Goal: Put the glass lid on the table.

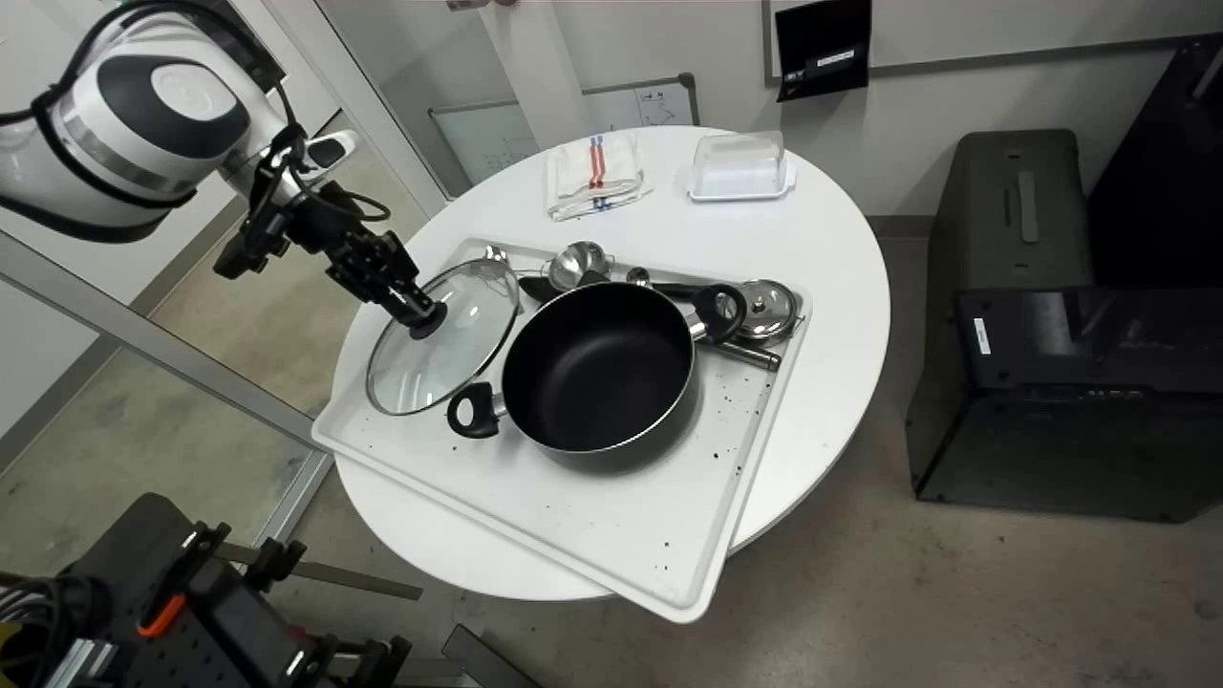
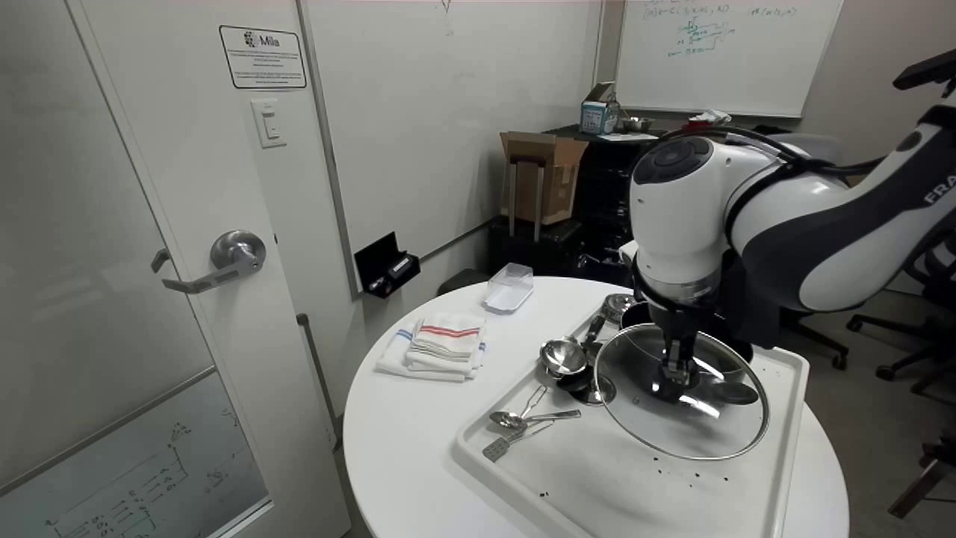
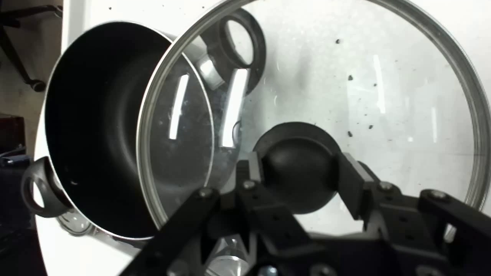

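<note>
Even indoor light whitens the table in both exterior views. In an exterior view, the floor at four o'clock is dim, and soft shadow edges the black pan at five. In the wrist view, white bars of glare cross the glass lid at nine o'clock. In an exterior view, the whiteboard between one and two is too soft to read.

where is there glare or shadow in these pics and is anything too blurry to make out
Wrist view: hard white glare streaks on the glass lid, and the inside of the pan nearly black; in an exterior view, a soft shadow on the tray beside the pan; in an exterior view, small print on the Mila sign too blurred to read.
</note>
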